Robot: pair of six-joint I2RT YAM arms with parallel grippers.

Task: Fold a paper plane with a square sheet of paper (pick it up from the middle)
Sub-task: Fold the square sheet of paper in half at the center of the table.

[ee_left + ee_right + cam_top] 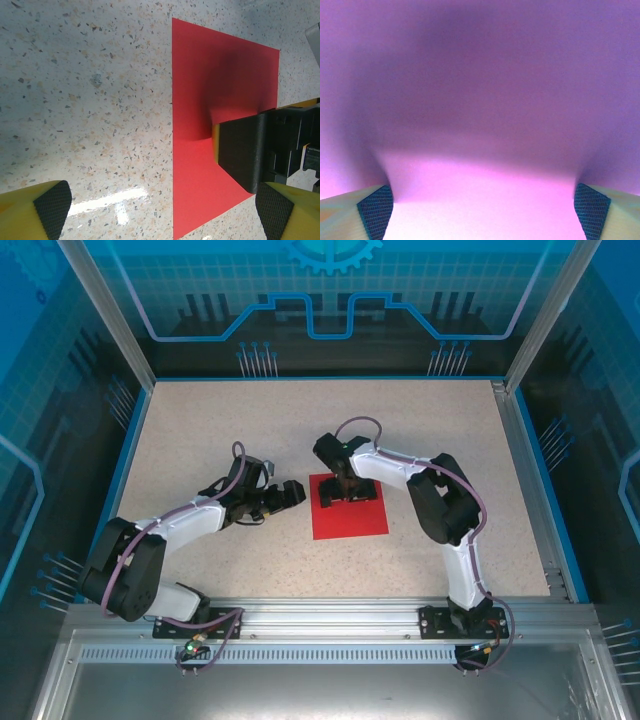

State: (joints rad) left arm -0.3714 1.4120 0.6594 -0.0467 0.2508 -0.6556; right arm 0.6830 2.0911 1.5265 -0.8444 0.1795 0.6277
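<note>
Right gripper (343, 490) stands with its jaws spread wide. Both pads (375, 212) press down on the square sheet of paper (352, 518), on its 12 o'clock half, and the paper lies flat around them; it clamps nothing. Left gripper (290, 493) is just as wide and empty, held over bare table (200, 430) just off the sheet's 9 o'clock edge, tips aimed toward 3 o'clock. The sheet lies near the table's middle, its 3 and 6 o'clock edges free of both arms. Open tabletop runs from it toward 12 o'clock as far as the blue rim (113, 490)
</note>
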